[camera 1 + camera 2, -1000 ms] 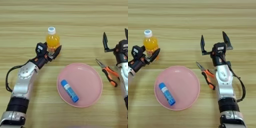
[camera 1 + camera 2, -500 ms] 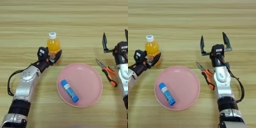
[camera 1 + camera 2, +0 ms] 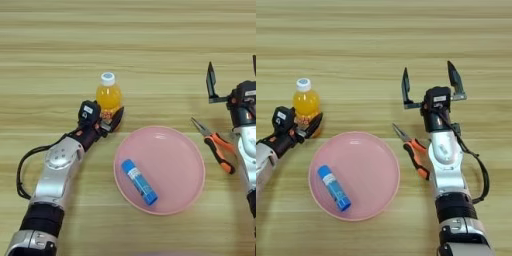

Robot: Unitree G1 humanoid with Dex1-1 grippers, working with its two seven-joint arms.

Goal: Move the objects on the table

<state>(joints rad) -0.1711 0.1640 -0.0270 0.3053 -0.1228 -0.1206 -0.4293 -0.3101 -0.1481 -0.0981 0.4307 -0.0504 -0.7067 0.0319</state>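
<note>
Standing upright on the worktop, the orange juice bottle is just above the rim of the pink plate, and my left claw is low at its base, one finger in front of it; whether the fingers press the bottle I cannot tell. My judgement is that the bottle can tip over if I push it low while the top part is free, and it could roll toward the plate. My right claw hangs wide open and holds nothing, above the orange-handled pliers, which lie just beside the plate on the right. Inside the plate only the blue glue stick lies, flat and diagonal, in the left half.
</note>
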